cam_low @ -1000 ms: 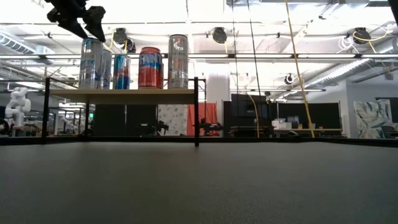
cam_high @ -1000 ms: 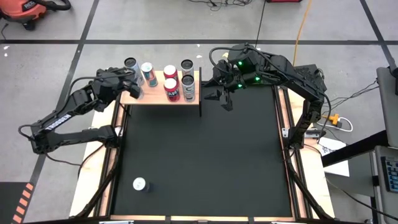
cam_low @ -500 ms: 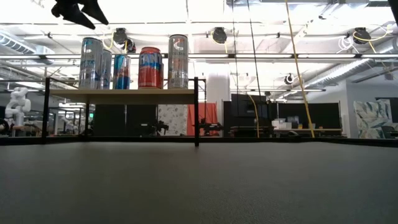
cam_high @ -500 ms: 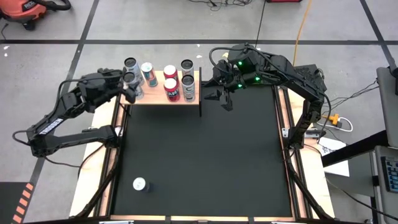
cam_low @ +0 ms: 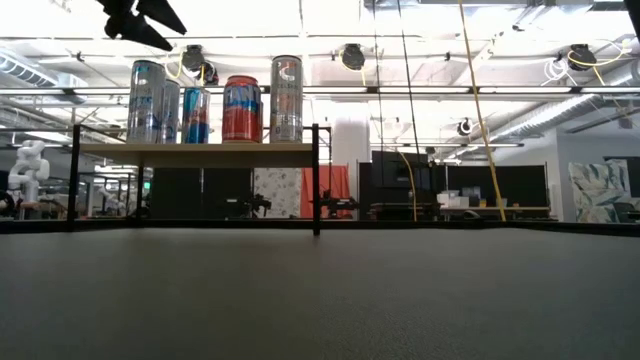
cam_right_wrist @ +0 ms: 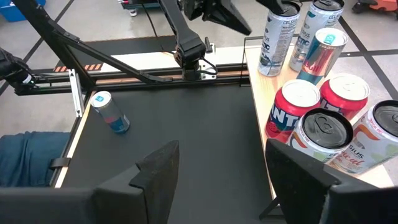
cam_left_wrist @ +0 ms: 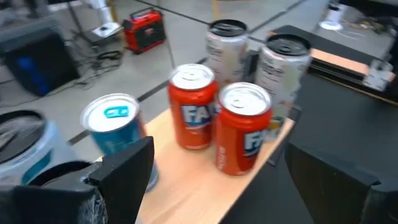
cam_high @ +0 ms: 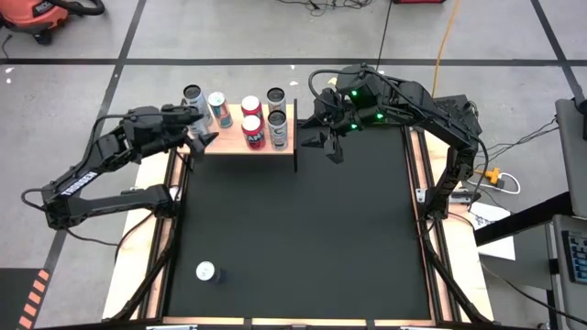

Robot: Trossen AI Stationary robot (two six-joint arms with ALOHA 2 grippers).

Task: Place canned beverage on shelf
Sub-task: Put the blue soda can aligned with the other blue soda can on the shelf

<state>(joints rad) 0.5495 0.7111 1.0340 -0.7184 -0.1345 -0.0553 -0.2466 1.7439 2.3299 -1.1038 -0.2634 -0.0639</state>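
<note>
Since a second ago the left gripper (cam_high: 204,136) has let go of the tall silver can (cam_high: 193,95) at the shelf's left end and has drawn back; it now hangs empty, fingers spread wide, above the shelf's near-left corner. In the low view it sits (cam_low: 143,14) high above the cans, clear of them all.

The black mat (cam_high: 303,238) fills the table, largely bare. The shelf (cam_high: 240,144), a pale wood board on a thin black frame, stands along the mat's far edge, left of centre. Seven cans stand upright on it. At the left are the tall silver can and a second silver one (cam_low: 167,111) close beside it, then a blue can (cam_high: 217,107). Two red cans (cam_high: 253,130) stand next, one behind the other, and at the right end two tall pale cans (cam_high: 277,117), also one behind the other.

The right arm waits just past the shelf's right end, its gripper (cam_high: 324,145) wide open over the mat and holding nothing.

One more can (cam_high: 205,271), blue and silver, stands alone near the mat's front-left corner, well apart from the shelf and from both arms; the right wrist view shows it (cam_right_wrist: 110,112) upright.
</note>
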